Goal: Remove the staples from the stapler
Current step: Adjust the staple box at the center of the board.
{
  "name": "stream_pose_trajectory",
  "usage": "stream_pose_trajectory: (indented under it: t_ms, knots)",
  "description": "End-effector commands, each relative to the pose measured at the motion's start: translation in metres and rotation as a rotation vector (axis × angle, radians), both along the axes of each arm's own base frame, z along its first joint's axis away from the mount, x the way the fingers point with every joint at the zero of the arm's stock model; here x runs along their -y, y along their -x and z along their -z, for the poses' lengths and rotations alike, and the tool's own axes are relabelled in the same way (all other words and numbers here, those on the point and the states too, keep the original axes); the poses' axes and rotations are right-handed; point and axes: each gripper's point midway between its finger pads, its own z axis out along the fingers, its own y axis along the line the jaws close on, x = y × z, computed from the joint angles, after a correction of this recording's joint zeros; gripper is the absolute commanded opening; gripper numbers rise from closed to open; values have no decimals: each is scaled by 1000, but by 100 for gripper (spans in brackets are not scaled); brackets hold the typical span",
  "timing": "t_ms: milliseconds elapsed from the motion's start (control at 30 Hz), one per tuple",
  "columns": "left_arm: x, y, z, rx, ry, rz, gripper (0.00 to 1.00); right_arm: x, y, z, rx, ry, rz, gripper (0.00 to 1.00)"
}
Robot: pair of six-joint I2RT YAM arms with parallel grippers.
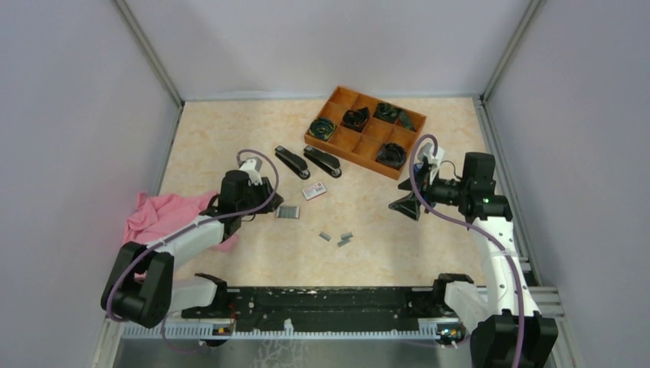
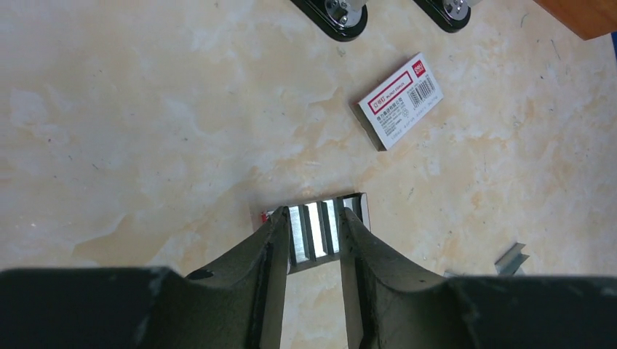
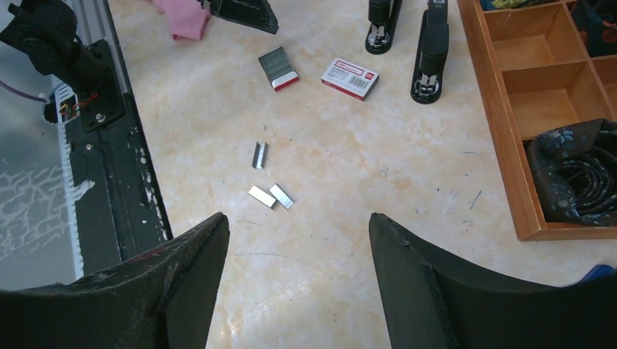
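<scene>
Left wrist view, entries working outward from the staples.

1. Staple block (image 2: pixel 320 231): silvery-grey metal, rectangular, ridged. It is made of strips laid side by side with dark seams between them. It lies flat on the table, just under and beyond the tips of the left gripper (image 2: pixel 314 218), and shows through the gap between them. The right wrist view shows one end of the block as red, with the left gripper's dark fingers clear of it. The jaws stand a narrow way apart and clasp nothing.

2. Loose staple strips (image 3: pixel 262 196): three short, shiny, channel-shaped pieces. Two lie touching or nearly so, and the third is near them. All are ahead of the right gripper (image 3: pixel 297 222), toward its left finger. One strip shows at the right of the left gripper.

3. Right gripper: matte black wedge fingers spread wide, holding nothing, raised over bare table.

4. Staple box (image 2: pixel 400 102): small white-and-red card carton with a printed barcode. It lies flat, ahead and to the right of the left gripper.

5. Staplers (image 3: pixel 431 51): two, glossy black, long and narrow. They lie side by side beyond the box, and both are closed.

6. Table (image 1: pixel 253 253): smooth, beige, with a marbled pattern.

7. Wooden tray (image 3: pixel 546 102): orange-brown with square compartments, at the far right of the right gripper. Some compartments hold rolled dark patterned fabric (image 3: pixel 575 174).

8. Pink cloth (image 1: pixel 165 215): soft and crumpled, behind and to the left of the left gripper.
</scene>
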Motion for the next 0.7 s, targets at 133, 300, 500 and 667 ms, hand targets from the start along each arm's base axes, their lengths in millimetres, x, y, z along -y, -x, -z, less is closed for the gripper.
stream_pose_trajectory:
  t_ms: [133,300,500,667]
  knots:
    - [-7,-22,5,10,-100,-11,29,-4,1,-14,70,-4,-40,71]
    - [0,-19,19,-49,-102,40,23,-3,1,-13,70,2,-37,71]
    - [3,-13,25,-86,-90,61,21,-3,1,-14,74,6,-36,71]
    - [-2,-9,31,-133,-119,39,21,-3,2,-15,81,1,-40,71]
